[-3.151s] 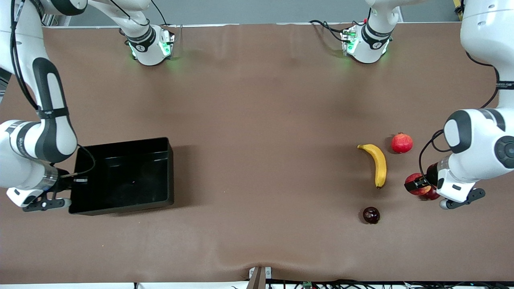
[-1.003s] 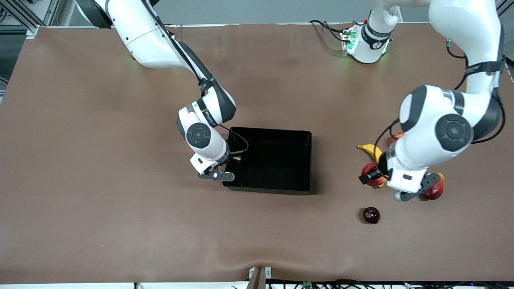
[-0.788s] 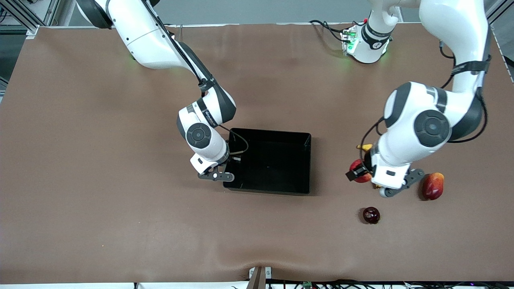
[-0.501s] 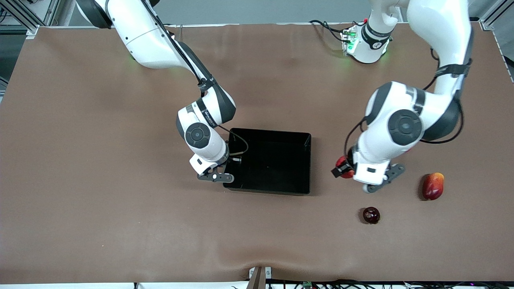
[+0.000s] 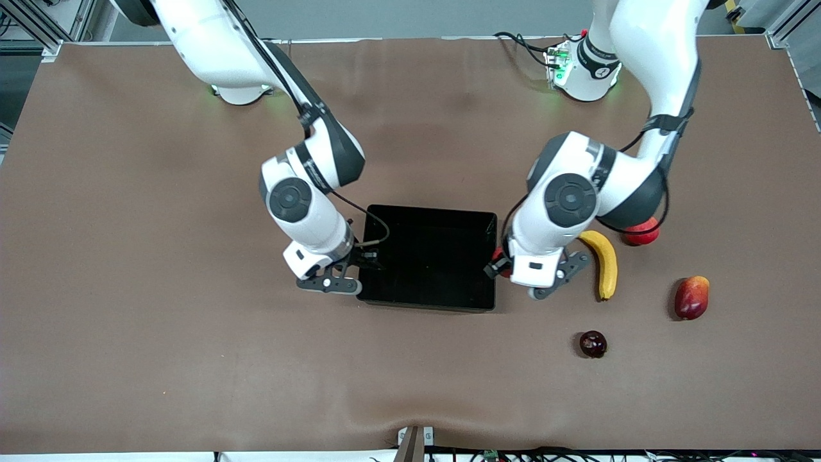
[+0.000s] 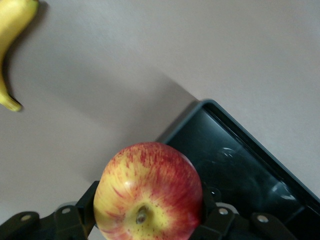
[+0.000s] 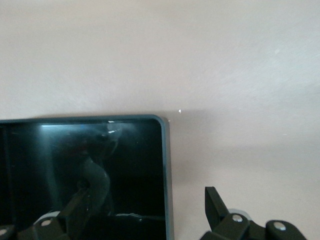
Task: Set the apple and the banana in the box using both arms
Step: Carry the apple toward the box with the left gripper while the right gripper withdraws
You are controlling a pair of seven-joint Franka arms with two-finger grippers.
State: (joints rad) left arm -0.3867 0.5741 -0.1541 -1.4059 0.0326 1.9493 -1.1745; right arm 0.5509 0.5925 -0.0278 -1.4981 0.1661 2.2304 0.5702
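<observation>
My right pincer point(image 5: 355, 268) was well above the box point(image 5: 428, 301) wall on the right arm's end, its dark fingers point(image 7: 218, 204) spread and straddling that wall near a rounded corner. One finger was above the box and one outside it over the tabletop point(image 5: 160, 321). The box was a shallow rectangle of glossy black plastic with low thin walls, a mirror-like floor and nothing in it. It sat mid-tabletop between the two pincers. The tabletop was matte brown and cloth-like, with faint wrinkles.

My left pincer point(image 5: 499, 266) hung at the box wall on the left arm's end, pinching the apple point(image 6: 148, 192). In the left wrist view the apple was round, smooth and red-streaked, with yellow skin around a pale stem dimple. It was clamped between black fingers point(image 6: 212, 220) above the tabletop just outside a box corner. In the front view only a red sliver of it showed.

The banana point(image 5: 603, 264) lay on the tabletop toward the left arm's end, near the left pincer. It was curved, smooth and yellow with a darker tip. A plain red round fruit point(image 5: 641, 233) lay just beside the banana, partly hidden by the arm. An elongated red-yellow fruit point(image 5: 691, 297) lay closer to the left arm's end, and a small dark maroon round fruit point(image 5: 592, 344) lay nearer to the front camera than the banana.
</observation>
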